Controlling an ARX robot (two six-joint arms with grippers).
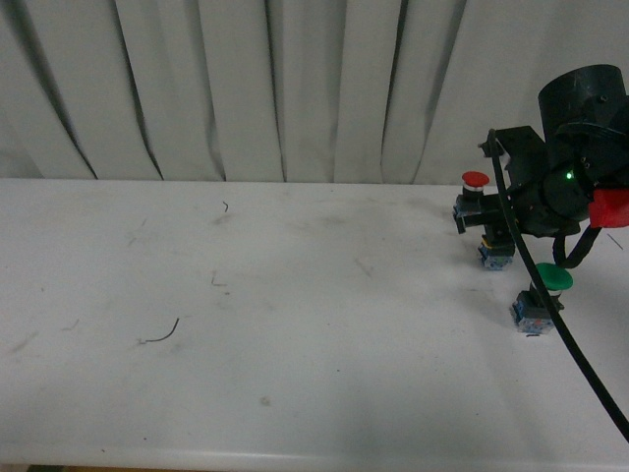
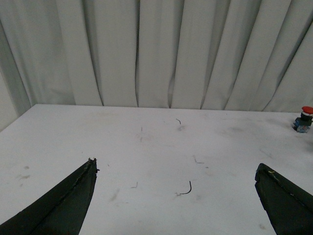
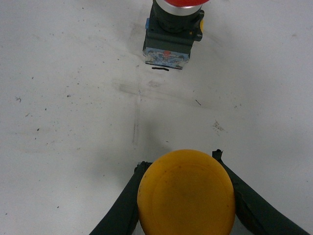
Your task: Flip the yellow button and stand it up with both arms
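In the right wrist view my right gripper (image 3: 180,159) is shut on the yellow button (image 3: 186,193). Its round orange-yellow cap faces the camera and fills the gap between the two black fingers (image 3: 122,205). The collar and block are hidden behind the cap. In the front view the right gripper (image 1: 488,236) hangs low over the table at the far right, and a blue block (image 1: 494,256) shows beneath it. My left gripper (image 2: 177,165) is open and empty above the table. The left arm is out of the front view.
A red-capped button (image 1: 475,179) stands just beyond the right gripper; it also shows in the right wrist view (image 3: 171,34) and the left wrist view (image 2: 304,117). A green-capped button (image 1: 553,278) stands nearer. A small wire scrap (image 1: 162,334) lies on the white table (image 1: 295,324). A grey curtain hangs behind.
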